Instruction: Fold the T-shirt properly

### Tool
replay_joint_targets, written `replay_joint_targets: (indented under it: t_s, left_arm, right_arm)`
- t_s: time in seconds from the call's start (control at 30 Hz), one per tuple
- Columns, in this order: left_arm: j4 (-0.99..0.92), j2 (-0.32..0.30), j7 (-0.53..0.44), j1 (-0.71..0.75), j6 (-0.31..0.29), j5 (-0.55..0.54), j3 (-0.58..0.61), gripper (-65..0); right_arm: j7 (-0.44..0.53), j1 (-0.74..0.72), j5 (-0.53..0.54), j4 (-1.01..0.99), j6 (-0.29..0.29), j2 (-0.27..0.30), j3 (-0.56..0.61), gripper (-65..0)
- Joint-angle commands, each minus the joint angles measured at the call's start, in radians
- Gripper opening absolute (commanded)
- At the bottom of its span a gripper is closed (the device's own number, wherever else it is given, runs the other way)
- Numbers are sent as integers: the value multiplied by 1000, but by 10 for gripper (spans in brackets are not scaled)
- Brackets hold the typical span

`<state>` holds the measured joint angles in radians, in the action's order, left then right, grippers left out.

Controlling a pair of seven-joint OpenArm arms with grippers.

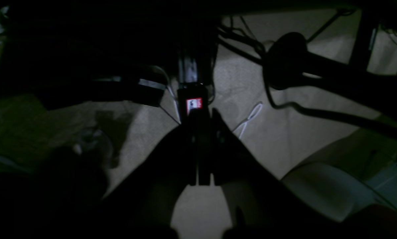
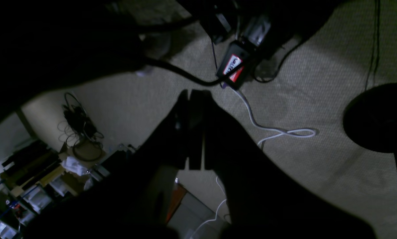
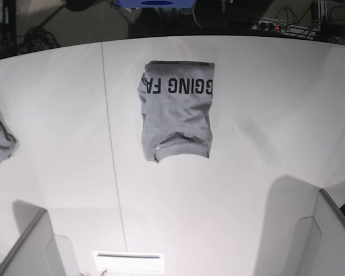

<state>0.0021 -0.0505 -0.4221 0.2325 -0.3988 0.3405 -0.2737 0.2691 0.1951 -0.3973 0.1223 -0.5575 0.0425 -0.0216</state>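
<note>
Both the left gripper (image 1: 200, 124) and the right gripper (image 2: 195, 96) are hanging closed and empty, while the grey T-shirt (image 3: 177, 112) is lying well apart from them on the white table (image 3: 264, 98), folded into a rumpled rectangle, black lettering showing, neckline curving.

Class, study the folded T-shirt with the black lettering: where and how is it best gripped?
Probably at the straight folded edge of the T-shirt above the upside-down lettering, coming from the robot's side at the picture's top, jaws straddling the layers. That edge looks flat; the neckline end is curved and wrinkled.
</note>
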Motion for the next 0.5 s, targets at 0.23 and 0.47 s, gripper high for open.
replay_joint_targets:
  t_s: [0.23,0.47]
  left_arm:
    - [-2,7,-7,-22,-9,1,-2,-650]
    - [-2,7,-10,-77,-9,1,-5,-650]
  right_arm:
    - [5,-6,-1,-3,-8,-13,1,-650]
    - [5,-6,-1,-3,-8,-11,1,-650]
